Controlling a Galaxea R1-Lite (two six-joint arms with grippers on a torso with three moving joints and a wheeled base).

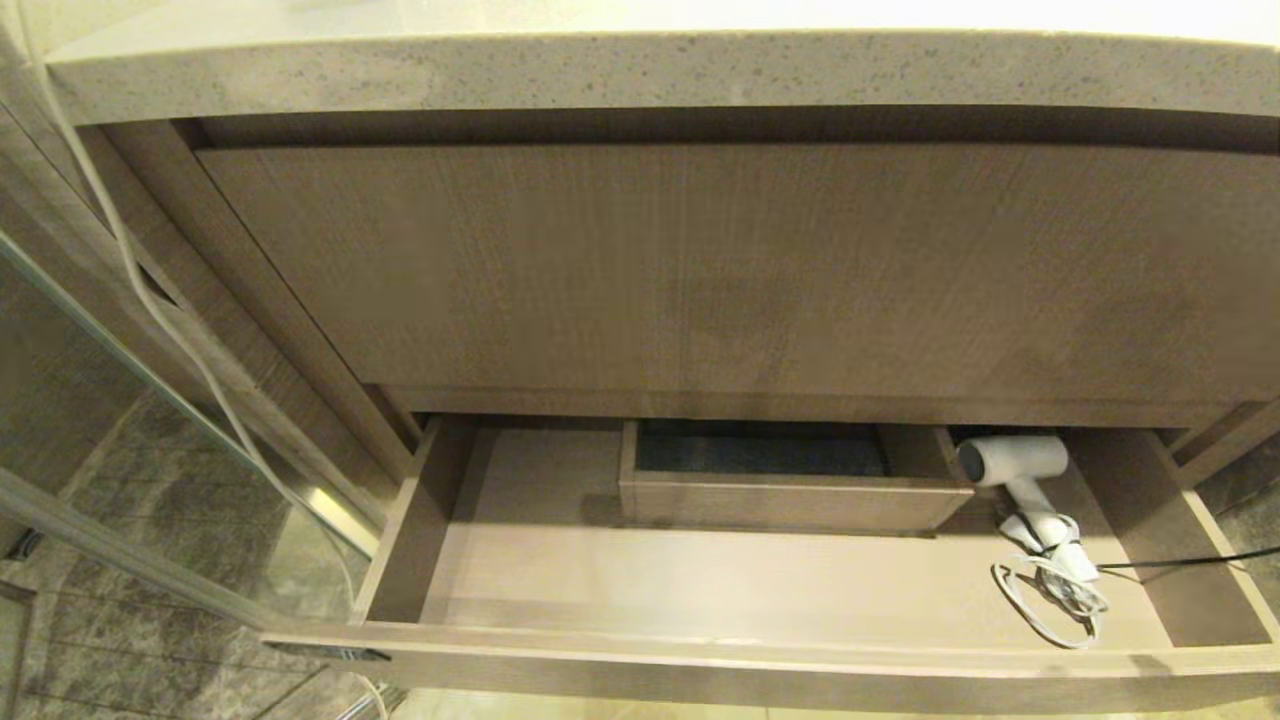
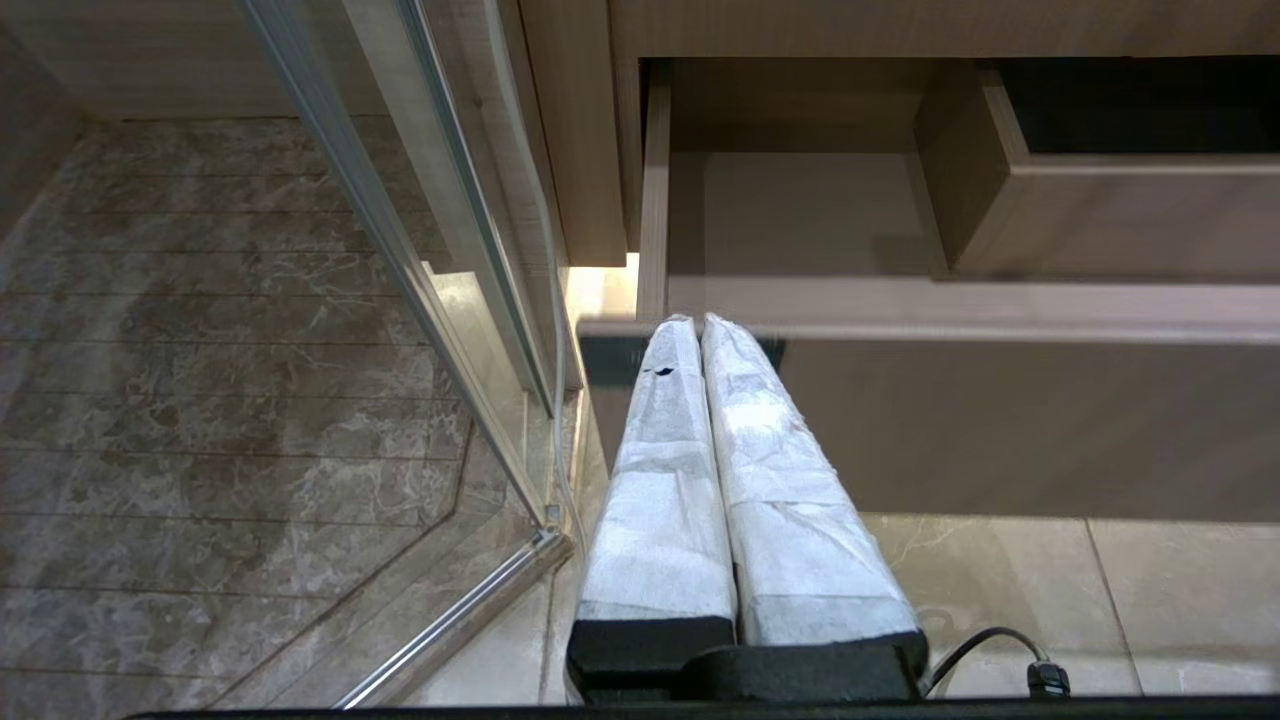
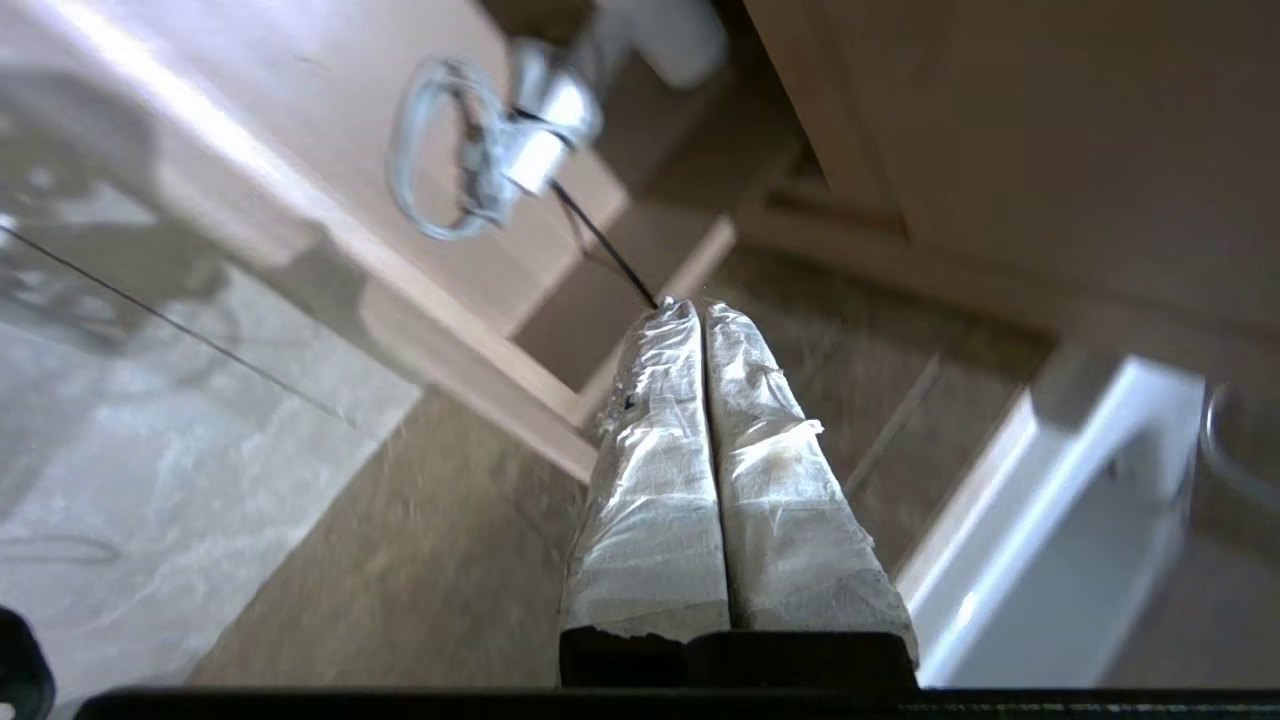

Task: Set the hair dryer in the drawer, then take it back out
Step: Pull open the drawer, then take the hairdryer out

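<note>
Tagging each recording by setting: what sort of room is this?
Probably a bathroom: a stone-topped vanity with its drawer open, a hair dryer inside, and a glass shower screen over marble floor tiles.

The left end effector (image 2: 700, 322) is seen with its two white-wrapped fingers (image 2: 660, 480) pressed together, pointed at the front edge of the drawer (image 2: 1000, 310), near its left corner. The drawer is pulled open; a boxed cut-out (image 2: 1100, 215) is seen inside. A glass panel (image 2: 400, 250) and marble floor (image 2: 200, 400) are seen alongside.
</note>
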